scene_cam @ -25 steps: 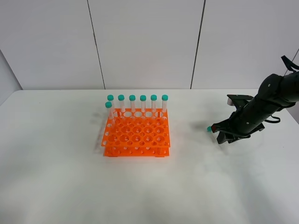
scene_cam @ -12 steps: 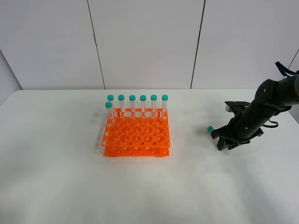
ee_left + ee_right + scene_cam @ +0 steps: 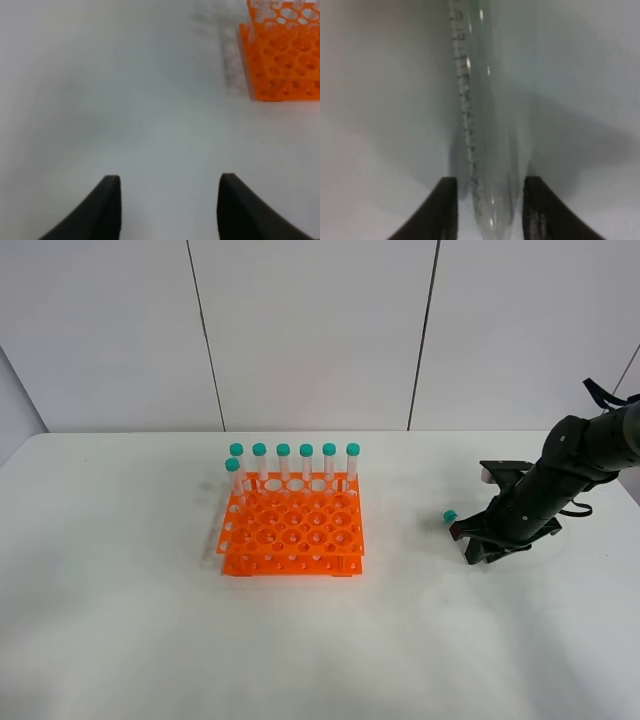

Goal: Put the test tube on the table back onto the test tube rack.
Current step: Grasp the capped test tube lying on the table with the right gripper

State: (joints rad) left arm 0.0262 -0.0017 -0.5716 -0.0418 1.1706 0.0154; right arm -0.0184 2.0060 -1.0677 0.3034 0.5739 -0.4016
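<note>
We begin at the front of the white bench (image 3: 150, 640), seen from the high camera. Farther in, toward its 3 o'clock side, the right hand (image 3: 471, 544) is down at the surface, at the end of a black arm (image 3: 560, 465) that slants in from 2 o'clock. The test tube (image 3: 450, 516) lies on the bench there. From above we see only its teal-green cap, sticking out of the hand toward about 11 o'clock. The right wrist camera shows the clear body, with printed graduation marks, running between the two dark fingers (image 3: 447, 205) down to its tapered tip. The fingers stand close on either side of the tube. The picture is blurred, and we cannot tell whether they already pinch it or stop just short of its wall.

The orange test tube rack (image 3: 292, 532) stands well apart from that tube, at about 9 o'clock from it, near the middle of the bench. Seven capped tubes (image 3: 283, 458) stand upright in it: six in a row along its far edge and one just in front of that row at the 10 o'clock corner.

The left hand (image 3: 170, 176) shows only in its own wrist camera: its fingers are spread wide over the bench, and a corner of the rack lies well beyond them.

Behind the bench stand pale wall panels (image 3: 310, 330).
</note>
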